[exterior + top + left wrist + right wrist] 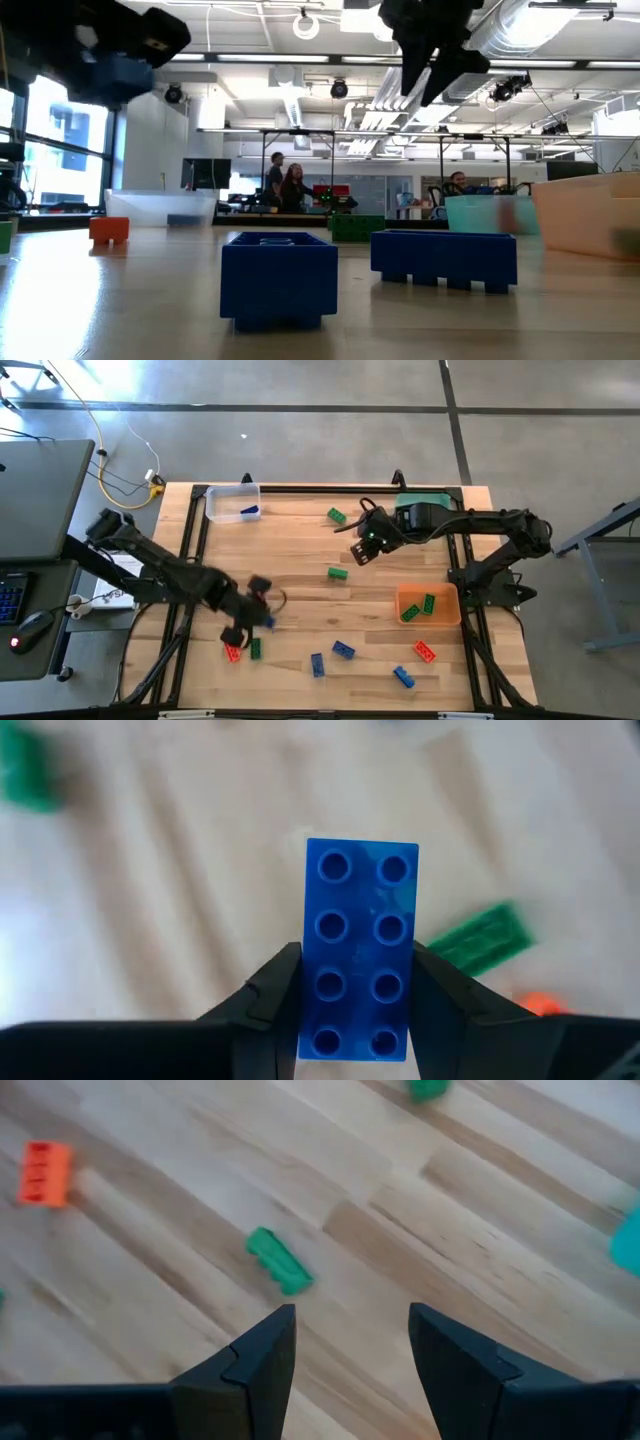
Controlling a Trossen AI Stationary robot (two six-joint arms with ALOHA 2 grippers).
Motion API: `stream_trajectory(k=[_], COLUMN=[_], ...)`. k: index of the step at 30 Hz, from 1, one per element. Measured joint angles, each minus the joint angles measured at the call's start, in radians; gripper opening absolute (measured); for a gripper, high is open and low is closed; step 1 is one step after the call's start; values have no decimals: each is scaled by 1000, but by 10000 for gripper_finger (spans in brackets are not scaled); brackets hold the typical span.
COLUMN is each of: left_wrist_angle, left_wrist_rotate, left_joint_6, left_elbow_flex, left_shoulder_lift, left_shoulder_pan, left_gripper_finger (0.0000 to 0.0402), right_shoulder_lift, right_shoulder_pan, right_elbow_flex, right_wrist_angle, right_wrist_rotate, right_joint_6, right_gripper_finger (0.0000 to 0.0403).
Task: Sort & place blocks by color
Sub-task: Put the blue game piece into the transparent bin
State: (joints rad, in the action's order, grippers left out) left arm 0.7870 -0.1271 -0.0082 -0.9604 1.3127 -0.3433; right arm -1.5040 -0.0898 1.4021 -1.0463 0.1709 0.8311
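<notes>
My left gripper (355,960) is shut on a blue brick (360,920) and carries it above the table's near left part (262,605). Below it lie a red brick (232,653) and a green brick (255,648). My right gripper (352,1320) hangs open over the table's far middle (362,550) with nothing between its fingers. A green brick (280,1260) lies on the wood ahead of it. More blue bricks (343,650) and a red brick (425,651) lie along the near edge. My left gripper pinches the blue brick's two long sides (312,1000) between its two fingers, near one end of the brick. The fingers slant down from above and lie across it. The brick is lifted clear of the table, with its studs facing the wrist camera.
A clear bin (232,502) at the far left holds a blue brick. An orange bin (428,605) at the right holds green bricks. A teal bin (425,510) stands at the far right under my right arm. Another green brick (336,515) lies far middle. People stand in the room behind.
</notes>
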Motion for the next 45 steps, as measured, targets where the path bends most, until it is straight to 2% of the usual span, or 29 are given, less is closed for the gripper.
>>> stream_trajectory(k=[11, 17, 21, 28, 34, 38, 45], left_wrist_angle=[92, 91, 93, 80, 57, 11, -42], left_wrist_rotate=[-80, -122, -123, -122, -75, -52, -4], left_joint_6=[128, 157, 176, 202, 194, 173, 131], left_elbow_flex=[-1, -1, -1, -1, -1, -1, -1], left_shoulder_lift=[-202, -236, -234, -202, -126, -47, 87], left_shoulder_pan=[299, 499, 657, 965, 1189, 1277, 1366], left_gripper_finger=[111, 111, 111, 111, 111, 111, 111], right_shoulder_lift=[0, 0, 0, 0, 0, 0, 0], right_shoulder_pan=[0, 0, -2, -15, -45, -72, -122], right_elbow_flex=[0, 0, 0, 0, 0, 0, 0], right_wrist_angle=[64, 110, 136, 142, 152, 171, 201], right_wrist_rotate=[-14, -9, -6, 66, 73, 73, 64], right_joint_6=[-40, -98, -138, -162, -215, -253, -256], right_gripper_finger=[181, 182, 200, 251, 259, 259, 259])
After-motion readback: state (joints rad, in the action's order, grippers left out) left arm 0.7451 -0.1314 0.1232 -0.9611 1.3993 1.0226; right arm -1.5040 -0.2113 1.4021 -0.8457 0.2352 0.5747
